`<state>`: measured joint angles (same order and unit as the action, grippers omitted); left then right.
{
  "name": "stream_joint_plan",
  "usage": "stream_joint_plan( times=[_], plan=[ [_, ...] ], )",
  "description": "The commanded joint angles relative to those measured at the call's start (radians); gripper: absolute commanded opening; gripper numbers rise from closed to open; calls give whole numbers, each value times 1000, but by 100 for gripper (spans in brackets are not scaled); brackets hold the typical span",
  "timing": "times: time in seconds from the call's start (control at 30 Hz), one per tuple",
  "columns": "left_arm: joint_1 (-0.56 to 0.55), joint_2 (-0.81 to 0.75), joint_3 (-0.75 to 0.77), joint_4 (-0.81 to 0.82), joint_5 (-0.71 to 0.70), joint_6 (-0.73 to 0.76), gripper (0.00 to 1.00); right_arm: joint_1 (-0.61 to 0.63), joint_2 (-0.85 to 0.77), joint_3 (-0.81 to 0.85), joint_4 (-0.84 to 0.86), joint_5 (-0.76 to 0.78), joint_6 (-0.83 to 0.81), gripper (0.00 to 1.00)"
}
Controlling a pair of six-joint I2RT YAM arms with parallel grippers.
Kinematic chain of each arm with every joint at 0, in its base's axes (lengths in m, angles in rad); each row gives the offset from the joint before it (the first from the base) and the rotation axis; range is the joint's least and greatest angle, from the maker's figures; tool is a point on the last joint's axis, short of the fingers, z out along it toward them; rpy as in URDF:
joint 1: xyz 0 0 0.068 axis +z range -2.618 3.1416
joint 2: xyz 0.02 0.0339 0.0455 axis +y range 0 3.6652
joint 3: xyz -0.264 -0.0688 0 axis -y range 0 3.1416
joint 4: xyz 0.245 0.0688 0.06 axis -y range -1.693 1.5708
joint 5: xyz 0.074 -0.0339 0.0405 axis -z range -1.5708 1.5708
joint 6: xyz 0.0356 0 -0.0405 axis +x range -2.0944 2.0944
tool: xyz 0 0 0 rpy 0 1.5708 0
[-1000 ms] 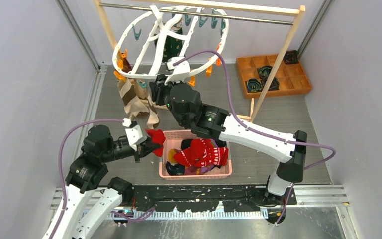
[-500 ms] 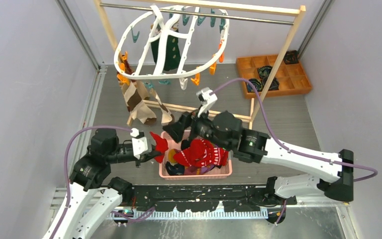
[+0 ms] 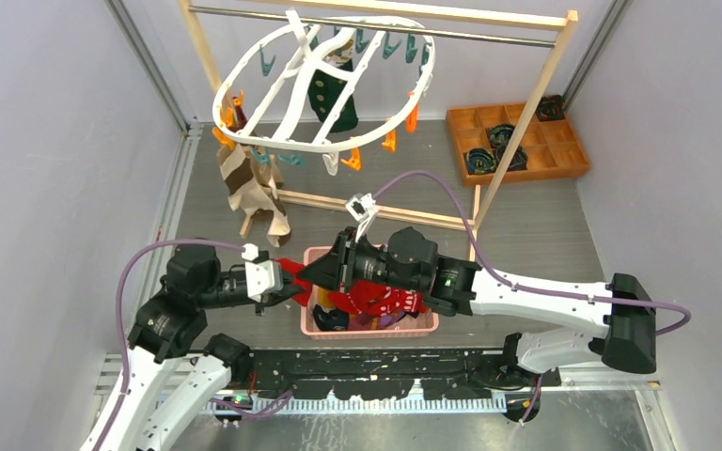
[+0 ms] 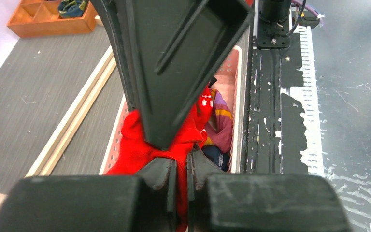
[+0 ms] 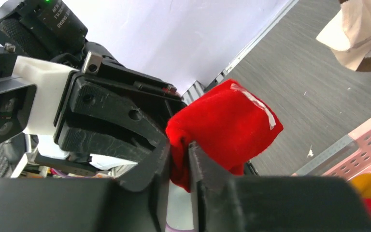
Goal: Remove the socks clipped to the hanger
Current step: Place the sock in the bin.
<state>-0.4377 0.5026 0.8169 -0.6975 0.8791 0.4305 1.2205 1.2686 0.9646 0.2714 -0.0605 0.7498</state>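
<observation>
**Left gripper (image 4: 179,171):** jaws almost fully closed, with a fold of the red sock (image 4: 135,150) pinched between them. This sock is off the hanger and is held just outside the basket's left rim.

**Beyond the left gripper, slightly to its left:** beige-and-brown socks (image 3: 244,183) hang from the near-left edge of the hanger (image 3: 282,146). They count as not yet removed. How many there are cannot be told.

**Right gripper (image 5: 178,150):** this gripper faces the left one tip to tip, its jaws pressed in on the other end of the same red sock. Both claws therefore hold one item. This looks like a handover or a joint hold, and which it is cannot be told.

**Under and to the right of the right gripper:** the pink basket (image 3: 368,333) holds removed socks. They include a red patterned sock (image 3: 381,296) and darker and purple pieces beneath it.

**Well beyond both grippers:** a dark green sock (image 3: 331,89) hangs inside the hanger frame. Most of the visible orange clips (image 3: 351,158) and the teal ones dangle bare.

**Far right of the right gripper:** a wooden tray (image 3: 564,160) holds rolled dark items.

**Assessment:** the task appears well past halfway. The outstanding work is to drop the red sock into the basket, then unclip the beige-and-brown group and the green sock.
</observation>
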Motion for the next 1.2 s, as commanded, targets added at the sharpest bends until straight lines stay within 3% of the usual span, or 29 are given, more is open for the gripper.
stream_joint_plan(
  times=[0.0, 0.03, 0.07, 0.13, 0.17, 0.3, 0.5, 0.63, 0.67, 0.77, 0.87, 1.0, 1.17],
  plan=[
    [-3, -22, 45, 28, -2, 22, 22, -25, -36, -11, 98, 0, 80, 11],
    [-3, -24, 46, 17, -15, 18, 37, -33, -52, -21, 72, 30, 85, 3],
    [-3, -27, 49, 6, -32, 11, 49, -41, -71, -30, 17, 53, 82, 1],
    [-3, -32, 53, -11, -83, -33, 93, -50, -103, -34, -84, 149, 50, 1],
    [-3, -31, 55, -22, -117, -71, 99, -50, -113, -34, -148, 184, 35, 1],
    [-2, -15, 60, -98, -221, -162, 100, -66, -79, -82, -285, 246, 5, 1],
    [-3, -63, -5, -56, -318, -274, 100, -77, 150, -119, -284, 295, -30, 1],
    [-1, -46, 0, -53, -390, -299, 100, -80, 245, -149, -308, 445, -43, 1],
    [-1, -43, 3, -48, -398, -308, 100, -79, 236, -167, -316, 491, -42, 6],
    [-1, -21, 20, -42, -430, -330, 100, -64, 132, -231, -324, 618, -33, 34],
    [8, -9, 34, -40, -426, -351, 100, -37, -24, -265, -324, 691, -56, 50],
    [21, 23, 71, -31, -408, -395, 100, -27, -143, -277, -216, 634, -89, 56],
    [44, 68, 130, -36, -382, -421, 100, -18, -60, -286, -96, 472, -70, 52]
  ],
)
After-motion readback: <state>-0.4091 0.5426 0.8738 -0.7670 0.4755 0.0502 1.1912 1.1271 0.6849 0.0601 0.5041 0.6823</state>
